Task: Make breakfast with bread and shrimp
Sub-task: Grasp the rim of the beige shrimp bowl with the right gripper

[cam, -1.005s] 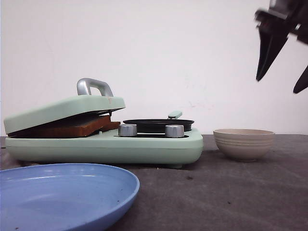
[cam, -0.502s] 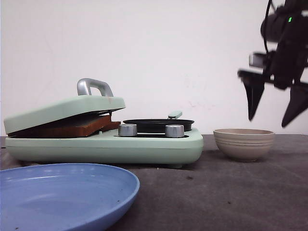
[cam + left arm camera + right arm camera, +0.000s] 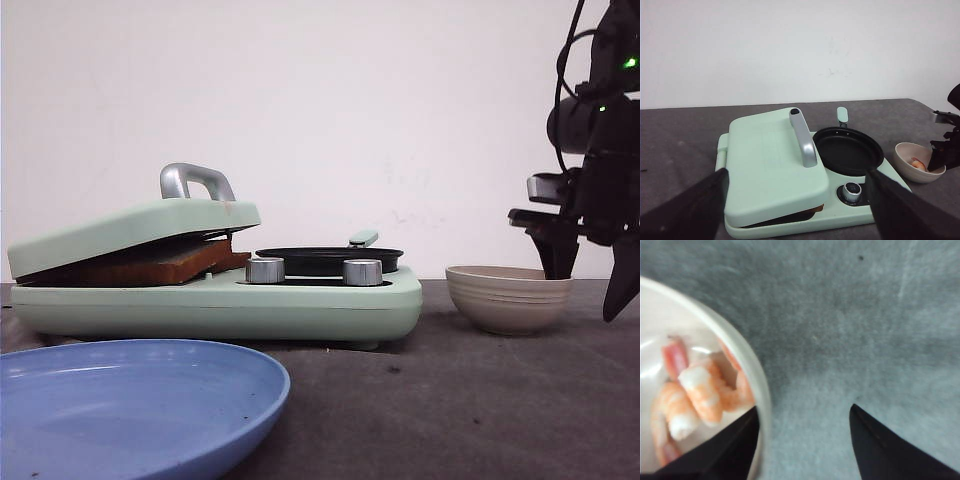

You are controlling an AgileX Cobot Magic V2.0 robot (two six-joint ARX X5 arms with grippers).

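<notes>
Bread (image 3: 140, 265) lies clamped under the tilted lid (image 3: 772, 160) of a mint-green breakfast maker (image 3: 300, 305); only its brown edge (image 3: 816, 208) shows. Pinkish-orange shrimp (image 3: 695, 395) lie in a beige ribbed bowl (image 3: 505, 298) to the right of the maker. My right gripper (image 3: 585, 290) is open and straddles the bowl's right rim (image 3: 747, 365), one finger inside the bowl near the shrimp, the other outside over the table. My left gripper (image 3: 795, 215) is open, hovering in front of the maker and holding nothing. It does not show in the front view.
An empty black round pan (image 3: 847, 150) sits on the maker's right half, behind two silver knobs (image 3: 265, 270). A blue plate (image 3: 130, 400) lies at the front left. Dark grey table (image 3: 850, 340) surrounds the bowl. A white wall stands behind.
My right gripper has come down from the upper right to the bowl, staying open; one finger now dips inside the rim. The maker, bowl and plate have not moved.
</notes>
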